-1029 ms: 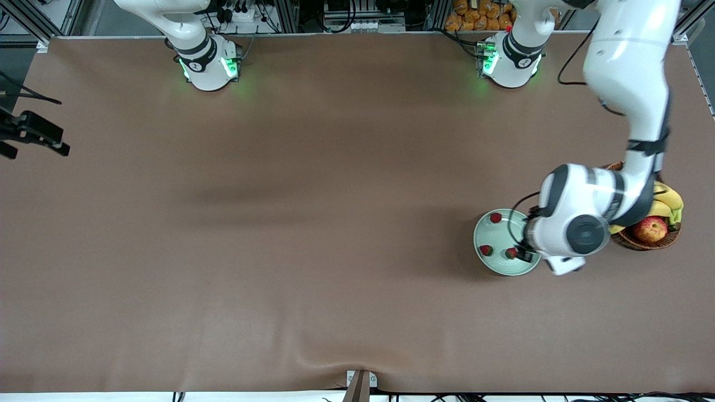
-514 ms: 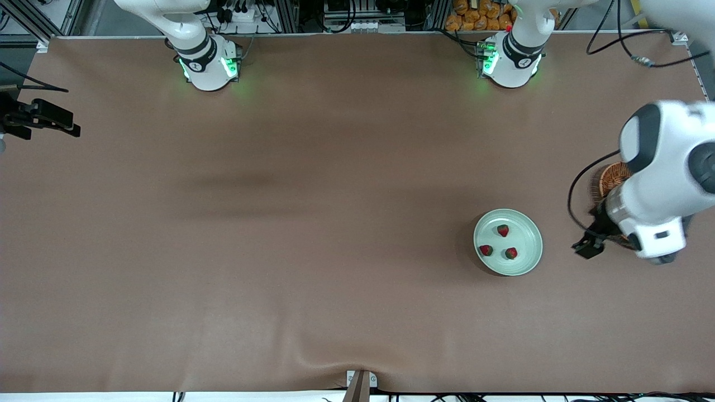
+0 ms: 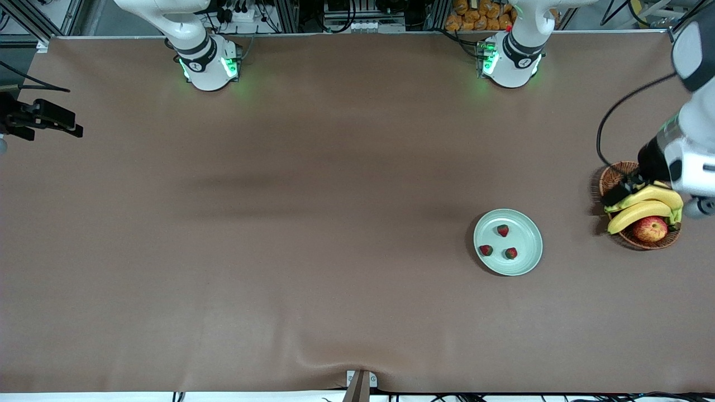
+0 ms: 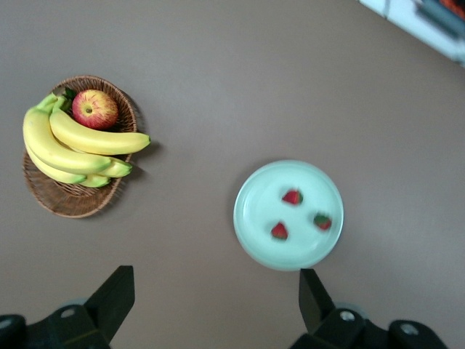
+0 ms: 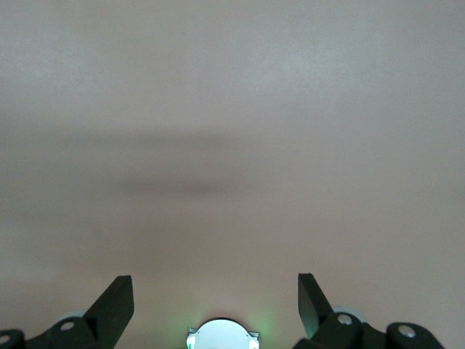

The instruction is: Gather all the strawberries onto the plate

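**A:** Where are the strawberries point(image 3: 500, 244)?

**B:** All three lie in the plate point(image 3: 528, 258), apart from one another: one farther from the front camera, two nearer to it, side by side. None touches the rim. The left wrist view shows the same three berries on the pale green surface.

**A:** And the plate itself?

**B:** Flat on the bench point(image 3: 279, 223), toward the left arm's end. The wicker basket point(image 3: 614, 176) stands near it, closer to that end of the bench, holding bananas point(image 3: 642, 204) and an apple point(image 3: 651, 229). The apple sits at the basket's side nearer the front camera, against the bananas.

**A:** What is the left claw point(image 4: 214, 309) doing?

**B:** It is up in the air, its fingers spread wide and gripping nothing. In the front view its dark tip shows over the basket's rim, and only the arm behind the hand is cut off by the frame edge there, so I would say it is roughly over the basket.

**A:** The right claw point(image 5: 214, 305)?

**B:** Released as well, fingers wide apart and empty, over bare bench at the right arm's end. That arm waits.
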### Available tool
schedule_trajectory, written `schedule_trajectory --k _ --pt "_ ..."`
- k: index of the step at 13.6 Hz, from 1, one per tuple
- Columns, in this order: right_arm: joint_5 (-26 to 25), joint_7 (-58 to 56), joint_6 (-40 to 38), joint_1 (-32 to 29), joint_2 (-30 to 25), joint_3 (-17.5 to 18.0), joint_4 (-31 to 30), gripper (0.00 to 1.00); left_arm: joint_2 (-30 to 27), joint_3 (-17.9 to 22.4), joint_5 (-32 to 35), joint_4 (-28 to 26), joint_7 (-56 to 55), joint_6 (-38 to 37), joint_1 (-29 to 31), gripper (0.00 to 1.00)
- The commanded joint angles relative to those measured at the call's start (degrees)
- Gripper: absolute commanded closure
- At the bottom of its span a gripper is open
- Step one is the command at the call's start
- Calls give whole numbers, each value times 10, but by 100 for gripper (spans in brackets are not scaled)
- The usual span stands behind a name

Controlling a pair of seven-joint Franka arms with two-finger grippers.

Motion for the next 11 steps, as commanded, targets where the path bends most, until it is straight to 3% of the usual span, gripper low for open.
schedule_trajectory --k 1,3,6,11 --pt "11 1 -3 -6 -2 3 0 0 -47 8 -24 -16 102 -42 -9 0" --pt "11 1 -2 -6 -2 3 0 0 -58 28 -26 -14 176 -66 -29 0" --pt "10 1 -1 -7 -1 3 0 0 -70 24 -29 -14 268 -96 -31 0" --pt "6 19 3 -10 -1 1 0 0 -70 7 -60 16 310 -137 -29 0"
